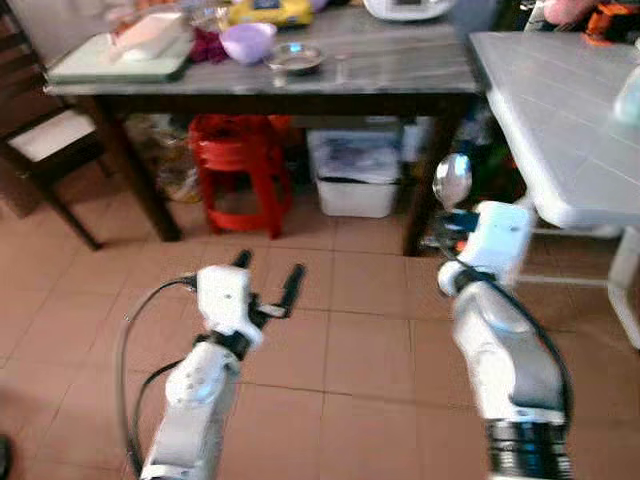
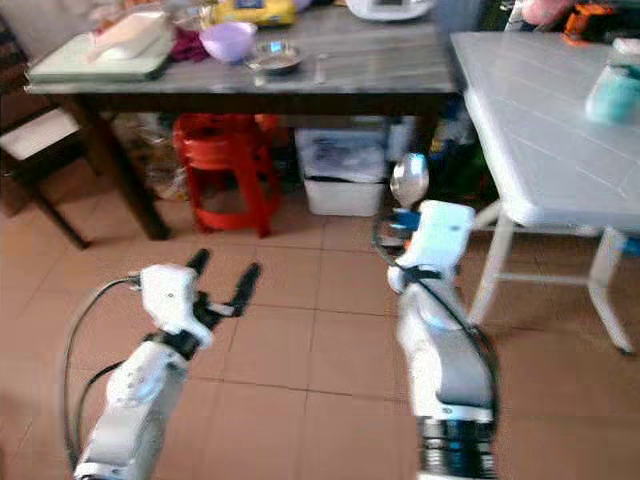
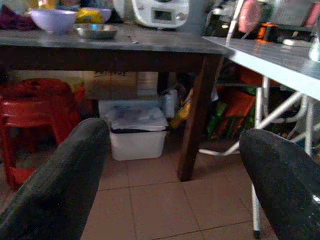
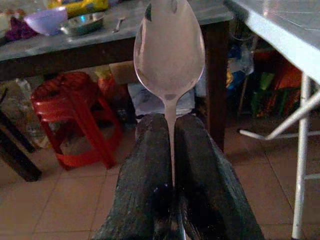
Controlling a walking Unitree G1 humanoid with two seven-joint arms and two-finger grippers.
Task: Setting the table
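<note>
A metal spoon (image 4: pixel 169 50) stands upright, its handle pinched in the right gripper (image 4: pixel 172 150) above terracotta floor tiles (image 1: pixel 350 340). Left gripper (image 1: pixel 268 285) hangs spread apart. Ahead: dark-legged grey table (image 1: pixel 400 70), white folding table (image 1: pixel 560 130), red stool (image 1: pixel 240 165).

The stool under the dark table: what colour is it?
Red. The stool shows best in the right wrist view, standing on the floor beneath the dark table.
</note>
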